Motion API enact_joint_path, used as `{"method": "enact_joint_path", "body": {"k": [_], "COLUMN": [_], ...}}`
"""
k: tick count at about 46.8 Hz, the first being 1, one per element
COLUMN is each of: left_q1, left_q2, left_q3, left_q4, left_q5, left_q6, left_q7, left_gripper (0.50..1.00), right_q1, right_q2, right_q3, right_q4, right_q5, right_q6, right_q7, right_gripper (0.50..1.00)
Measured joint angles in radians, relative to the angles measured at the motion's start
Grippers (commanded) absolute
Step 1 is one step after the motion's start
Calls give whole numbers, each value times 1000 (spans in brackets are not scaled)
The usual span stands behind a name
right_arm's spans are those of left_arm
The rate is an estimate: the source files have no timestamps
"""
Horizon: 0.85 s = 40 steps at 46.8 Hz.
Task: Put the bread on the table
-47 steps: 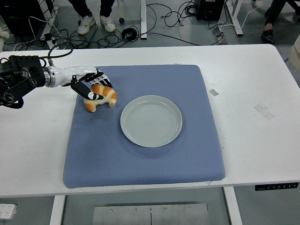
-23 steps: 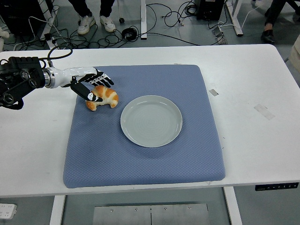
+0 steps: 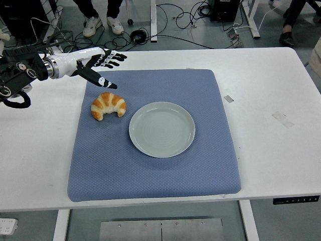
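- The white table (image 3: pixel 271 95) carries a blue mat (image 3: pixel 155 165) that covers most of its middle; everything of interest sits on that mat.
- A pale round plate (image 3: pixel 161 129) lies empty at the mat's centre.
- The left hand (image 3: pixel 98 63) is raised over the mat's far-left corner, well clear of the bread, with its fingers fanned wide and nothing in them. The right arm does not show.
- The bread (image 3: pixel 108 105), a croissant, lies on the mat just left of the plate, apart from its rim and touched by nothing.
- Progress, as I judge it: the placing looks done, since the croissant rests on the mat-covered table and the hand has let go. What seems left is only for the arm to draw back to the left edge.
- Against the earlier frames: a second ago the fingers were wrapped over the croissant at nearly this same spot; half a second ago they were loosening on it. Now the hand has lifted off and moved toward the far side, while the croissant has hardly shifted and the plate has not moved.
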<state>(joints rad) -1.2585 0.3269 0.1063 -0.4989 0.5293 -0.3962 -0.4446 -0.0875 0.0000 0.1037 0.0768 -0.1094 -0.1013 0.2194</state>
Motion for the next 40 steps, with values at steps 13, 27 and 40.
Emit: {"method": "enact_joint_path", "body": {"k": [13, 27, 40], "left_q1": [-7, -1, 11], "left_q2": [0, -3, -4], "left_q3": [-125, -271, -275], "left_q4": [21, 50, 51], "left_q5": [-105, -188, -270], "left_q6": [1, 1, 32], "left_q7": [0, 0, 0], "left_gripper": [924, 924, 928], "right_q1": [0, 0, 0], "right_q2": [0, 0, 0], "right_q3": [0, 0, -1], "right_q4": [0, 0, 0], "right_q5": [0, 0, 1], "right_q6": [0, 0, 0], "right_q7": [-1, 0, 0], "right_gripper": [1000, 1000, 1000]}}
